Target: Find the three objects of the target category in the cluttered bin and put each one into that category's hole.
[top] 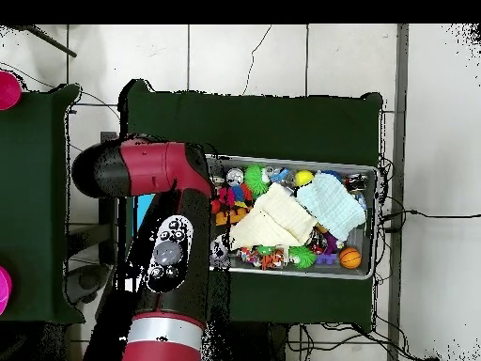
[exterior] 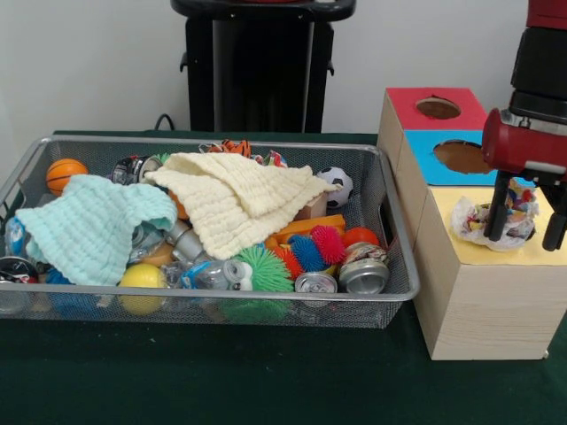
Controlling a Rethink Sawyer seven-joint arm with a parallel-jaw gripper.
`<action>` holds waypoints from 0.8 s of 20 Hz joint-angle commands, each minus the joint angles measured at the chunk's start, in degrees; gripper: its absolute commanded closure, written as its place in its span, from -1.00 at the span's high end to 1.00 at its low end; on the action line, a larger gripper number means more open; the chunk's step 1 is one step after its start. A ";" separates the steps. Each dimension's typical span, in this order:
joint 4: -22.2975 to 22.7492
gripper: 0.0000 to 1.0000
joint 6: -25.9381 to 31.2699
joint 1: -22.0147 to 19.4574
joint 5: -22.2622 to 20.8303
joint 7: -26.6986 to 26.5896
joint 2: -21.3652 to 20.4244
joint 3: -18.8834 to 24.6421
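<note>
The gripper [exterior: 530,228] hung over the yellow-topped box [exterior: 483,283] at the right of the bench [exterior: 204,381], its two dark fingers [exterior: 500,207] spread on either side of a crumpled white wrapper [exterior: 485,221] that sat in or over that box's hole; contact could not be made out, so the gripper looked released. The hole itself was hidden beneath the wrapper. Behind stood a blue-topped box [exterior: 443,142] and a red-topped box [exterior: 412,111], holes visible. In the wire bin [exterior: 390,221], a pale green cloth [exterior: 89,226] and a cream cloth [exterior: 235,199] covered much of the clutter. In the overhead view, the arm [top: 169,235] blocked the boxes.
</note>
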 commanded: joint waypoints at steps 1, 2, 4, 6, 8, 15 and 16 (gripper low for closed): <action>4.31 1.00 1.21 0.21 2.48 13.54 2.20 1.26; 4.38 1.00 1.11 0.24 2.54 13.47 2.22 1.23; 4.34 1.00 1.07 0.49 2.75 13.43 2.32 1.04; 3.91 1.00 1.30 0.71 2.98 13.37 2.57 0.84; 3.69 1.00 1.55 0.97 3.27 13.30 2.60 0.55; 2.52 1.00 2.40 1.86 4.09 13.25 3.39 -0.30; 2.43 1.00 2.46 1.96 4.14 13.25 3.47 -0.42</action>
